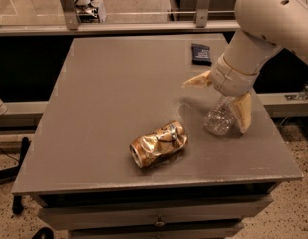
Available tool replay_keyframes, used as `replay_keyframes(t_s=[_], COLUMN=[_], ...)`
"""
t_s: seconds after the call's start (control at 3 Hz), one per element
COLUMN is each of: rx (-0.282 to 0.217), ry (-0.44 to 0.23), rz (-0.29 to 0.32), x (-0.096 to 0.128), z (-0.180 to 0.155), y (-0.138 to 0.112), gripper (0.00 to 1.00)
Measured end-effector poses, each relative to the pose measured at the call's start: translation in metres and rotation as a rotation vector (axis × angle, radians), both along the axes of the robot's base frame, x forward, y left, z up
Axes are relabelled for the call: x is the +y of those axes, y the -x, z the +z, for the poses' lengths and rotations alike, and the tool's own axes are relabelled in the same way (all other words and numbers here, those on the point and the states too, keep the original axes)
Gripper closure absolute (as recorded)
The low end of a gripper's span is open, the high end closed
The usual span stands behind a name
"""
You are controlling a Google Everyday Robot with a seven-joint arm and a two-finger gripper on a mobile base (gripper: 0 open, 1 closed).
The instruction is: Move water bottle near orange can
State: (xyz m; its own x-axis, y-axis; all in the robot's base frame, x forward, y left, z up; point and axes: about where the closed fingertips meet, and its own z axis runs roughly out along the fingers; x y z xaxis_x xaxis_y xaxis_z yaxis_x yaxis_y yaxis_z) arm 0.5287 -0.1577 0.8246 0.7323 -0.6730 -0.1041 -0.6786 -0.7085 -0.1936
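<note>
The water bottle, small, clear and crinkled, lies on the grey table at the right, base toward me. The crushed orange can lies on its side a short way to the bottle's left, toward the front edge. My gripper hangs just above the bottle with its tan fingers spread wide: one finger points left, the other rests beside the bottle's right side. The gripper is open and holds nothing. The bottle's cap end is hidden under the wrist.
A flat dark blue packet lies at the table's back right. The table's right edge is close to the bottle. A rail and glass panel run behind the table.
</note>
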Motion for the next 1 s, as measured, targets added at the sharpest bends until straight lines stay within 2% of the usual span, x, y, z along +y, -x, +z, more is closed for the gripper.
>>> replay_keyframes(t_s=[0.33,0.67,1.0], rx=[0.004,-0.053,-0.174], ry=[-0.003,-0.023,-0.071], rz=[-0.002,-0.010,-0.056], x=[0.004,0.011,0.011], z=[0.001,0.026,0.079], y=[0.004,0.002,-0.008], gripper=[0.00,0.00,0.00])
